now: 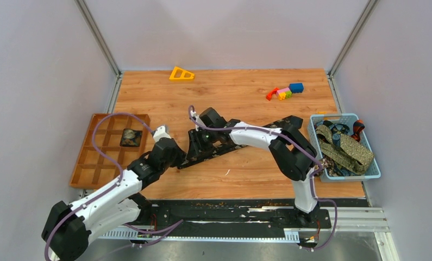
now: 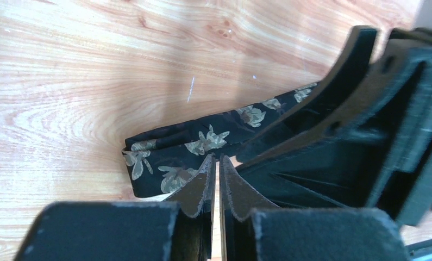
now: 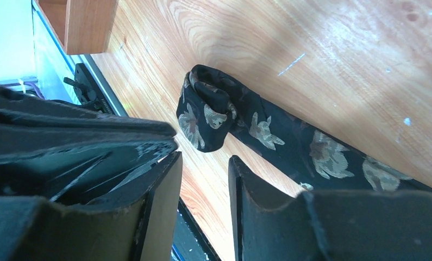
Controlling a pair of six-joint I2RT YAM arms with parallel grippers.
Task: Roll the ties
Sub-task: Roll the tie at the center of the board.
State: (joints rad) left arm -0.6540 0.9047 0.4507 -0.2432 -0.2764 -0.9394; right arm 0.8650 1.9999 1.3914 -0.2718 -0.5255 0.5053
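Note:
A black tie [image 1: 224, 149] with pale flower prints lies diagonally across the wooden table. Its near left end is rolled into a small coil [image 3: 205, 111]. My left gripper [image 1: 178, 160] is shut, with only a thin slit between the fingers and nothing in it. Its tips [image 2: 217, 159] hover above the edge of the tie's coiled end [image 2: 164, 157]. My right gripper [image 1: 194, 147] is open and empty. It hovers just beside the coil, with bare wood showing between its fingers [image 3: 205, 163]. Its black body fills the right of the left wrist view [image 2: 365, 136].
A brown compartment tray [image 1: 94, 163] at the left holds one rolled dark tie [image 1: 130, 137]. A blue basket [image 1: 365, 173] at the right holds olive-tan and dark ties [image 1: 346, 149]. A yellow triangle [image 1: 181, 73] and coloured blocks [image 1: 285, 91] lie at the back.

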